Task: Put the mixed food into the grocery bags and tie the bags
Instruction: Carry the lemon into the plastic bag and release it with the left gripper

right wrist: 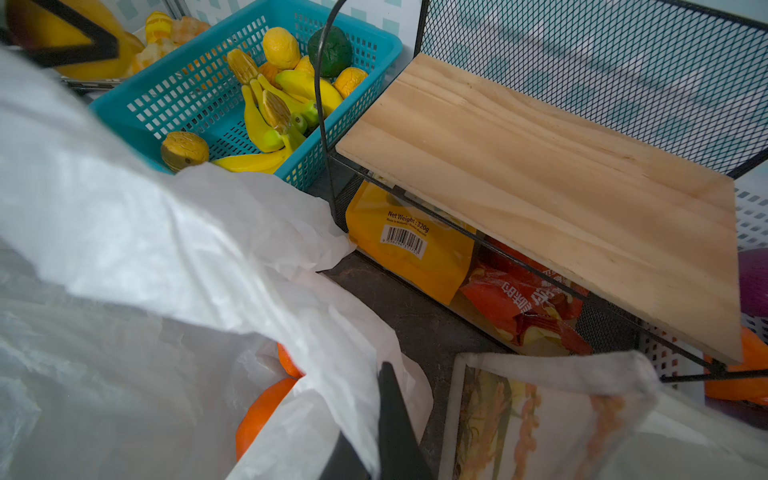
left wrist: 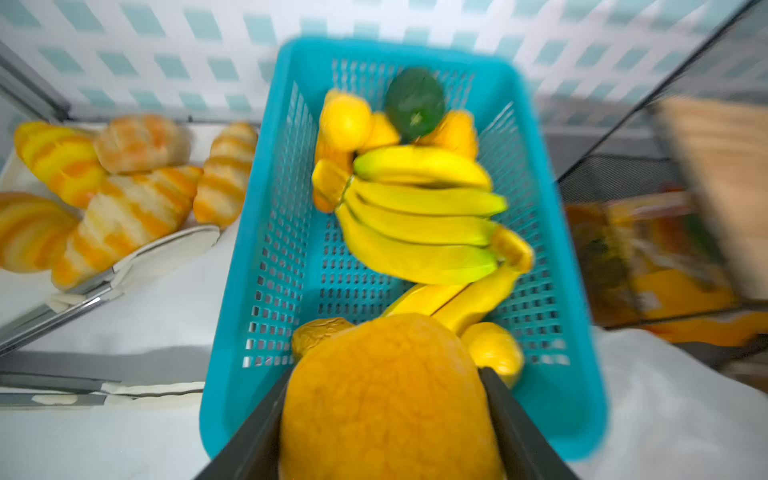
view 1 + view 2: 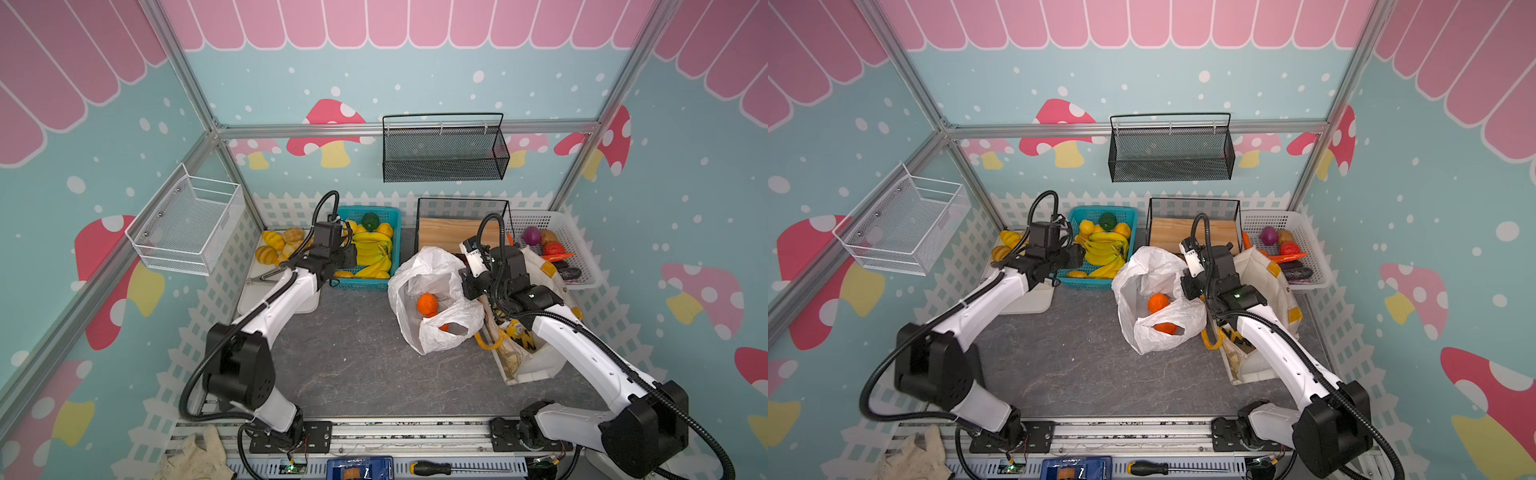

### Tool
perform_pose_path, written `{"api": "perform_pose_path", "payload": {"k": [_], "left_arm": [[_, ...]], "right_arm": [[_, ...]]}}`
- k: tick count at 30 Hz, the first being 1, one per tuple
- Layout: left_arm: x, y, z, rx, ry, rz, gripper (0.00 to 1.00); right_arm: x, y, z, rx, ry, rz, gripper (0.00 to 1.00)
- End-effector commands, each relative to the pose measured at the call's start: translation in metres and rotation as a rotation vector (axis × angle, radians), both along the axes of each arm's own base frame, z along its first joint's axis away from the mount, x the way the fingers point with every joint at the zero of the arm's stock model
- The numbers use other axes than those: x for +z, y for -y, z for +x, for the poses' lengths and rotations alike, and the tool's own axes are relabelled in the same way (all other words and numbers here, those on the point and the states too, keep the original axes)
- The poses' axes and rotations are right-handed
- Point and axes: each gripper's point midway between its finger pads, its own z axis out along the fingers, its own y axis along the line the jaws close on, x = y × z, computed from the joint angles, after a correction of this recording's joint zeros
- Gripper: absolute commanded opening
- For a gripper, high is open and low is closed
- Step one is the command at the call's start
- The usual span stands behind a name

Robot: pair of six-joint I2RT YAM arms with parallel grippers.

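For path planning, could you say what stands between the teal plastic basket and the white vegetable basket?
In both top views, a black mesh rack with wooden board.

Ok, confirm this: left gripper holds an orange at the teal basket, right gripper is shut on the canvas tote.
Wrong on one point: the right gripper is shut on the white plastic bag, not the canvas tote, as the right wrist view shows. The left gripper does hold an orange at the teal basket.
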Motion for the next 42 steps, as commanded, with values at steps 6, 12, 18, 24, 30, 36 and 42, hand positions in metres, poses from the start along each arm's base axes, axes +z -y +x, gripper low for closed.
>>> {"api": "perform_pose_path", "payload": {"k": [6, 12, 18, 24, 30, 36, 42], "left_arm": [[0.01, 0.075, -0.151, -0.298, 0.097, -0.156, 0.52], [0.051, 0.133, -0.234, -0.709, 0.243, -0.255, 0.54], [0.051, 0.183, -0.204, -0.748, 0.215, -0.19, 0.54], [-0.012, 0.201, -0.159, -0.662, 0.097, 0.026, 0.56], [-0.08, 0.164, -0.124, -0.422, -0.042, 0.336, 0.61], [-0.108, 0.165, -0.121, -0.409, -0.118, 0.377, 0.72], [-0.1, 0.171, -0.124, -0.442, -0.112, 0.347, 0.81]], "right_arm": [[0.005, 0.002, 0.001, 0.001, 0.02, -0.003, 0.0], [0.005, -0.004, 0.0, 0.026, 0.017, 0.021, 0.0], [0.011, -0.001, -0.005, 0.022, 0.031, 0.028, 0.0], [0.012, 0.003, -0.008, 0.012, 0.034, 0.019, 0.0], [0.009, 0.001, -0.006, 0.015, 0.025, 0.015, 0.0], [0.003, 0.0, -0.003, 0.015, 0.015, 0.012, 0.0], [-0.001, 0.002, -0.003, 0.004, 0.012, 0.001, 0.0]]}}
